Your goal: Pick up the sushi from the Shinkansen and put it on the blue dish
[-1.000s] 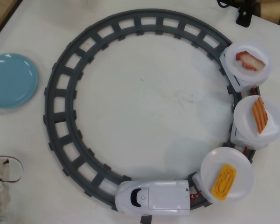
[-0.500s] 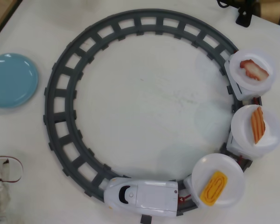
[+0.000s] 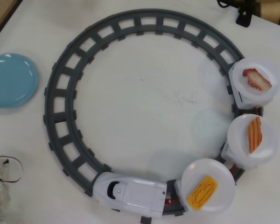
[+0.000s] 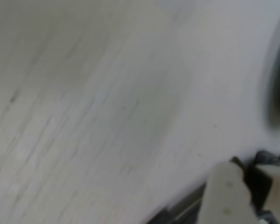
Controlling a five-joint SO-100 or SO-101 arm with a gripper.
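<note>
From above we see the white plastic toy bullet train with its rounded nose [image 3: 129, 193] on the lower arc of the dark grey circular plastic track [image 3: 65, 84], nose toward the left of the overhead view. Behind it three round white plates ride on its cars. The nearest plate [image 3: 208, 185] carries the small yellow-orange oblong egg sushi [image 3: 201, 192], lying tilted. The next plate bears an orange-and-white striped piece [image 3: 254, 134], the last a red-and-white piece [image 3: 257, 79]. The round light-blue glossy dish [image 3: 11, 80] sits bare on the white desk [image 3: 144, 102], outside the track at the left edge, well apart from the sushi. In the blurred wrist view a pale part of the hand [image 4: 233, 196] shows low at the right over the desk; we cannot tell whether it is released or clenched.
</note>
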